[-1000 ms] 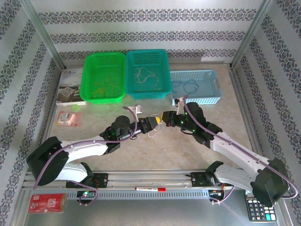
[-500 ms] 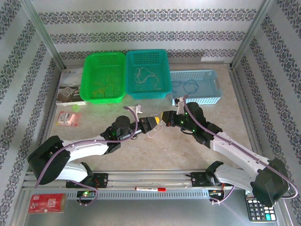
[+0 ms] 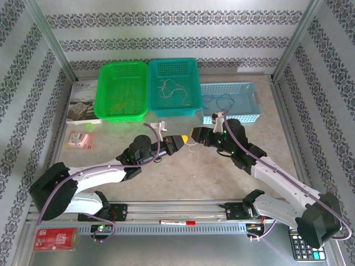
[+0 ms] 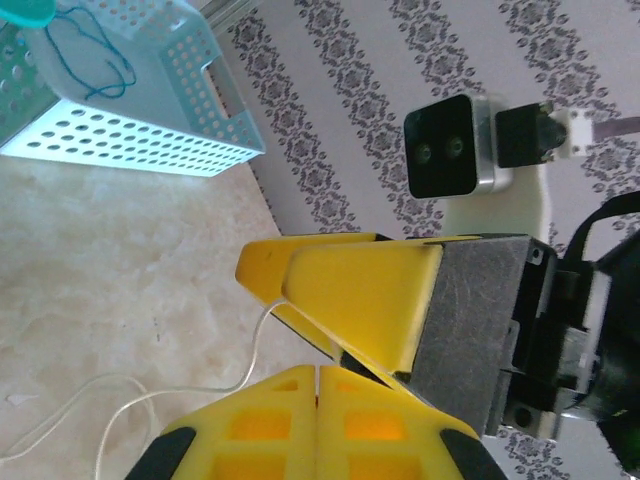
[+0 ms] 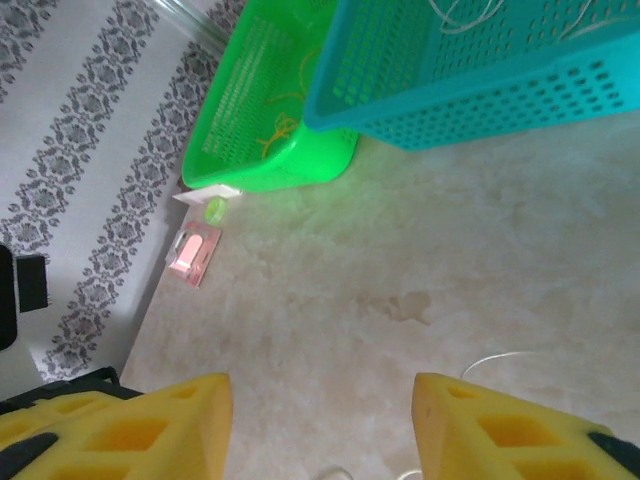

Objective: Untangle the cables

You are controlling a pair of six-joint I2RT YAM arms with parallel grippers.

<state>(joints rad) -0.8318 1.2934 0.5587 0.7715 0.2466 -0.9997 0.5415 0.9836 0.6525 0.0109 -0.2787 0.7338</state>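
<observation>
A thin white cable [image 3: 189, 146] hangs in the air between my two grippers. In the left wrist view the cable [image 4: 150, 395] curls from the left up in front of the right gripper's yellow fingers [image 4: 360, 290]. My left gripper [image 3: 182, 138] is shut, its tips [image 4: 318, 368] pressed together; I cannot tell whether a strand is pinched there. My right gripper [image 3: 194, 133] faces it, open [image 5: 320, 420], with bare table between the fingers and a bit of white cable [image 5: 490, 358] beside its right finger. More cables lie in the baskets: yellow-green [image 3: 119, 102], white [image 3: 169, 87], blue [image 3: 219, 101].
Along the back stand a green basket [image 3: 121, 116], a teal basket [image 3: 176, 112] and a light blue basket [image 3: 233, 118]. A booklet [image 3: 82, 106] and a pink packet [image 3: 80, 139] lie at the left. A marker [image 3: 177, 222] lies on the front rail and a calculator [image 3: 305, 245] at the front right.
My left gripper has closed shut. My right gripper has opened and drawn back a little to the right, away from the left one.
</observation>
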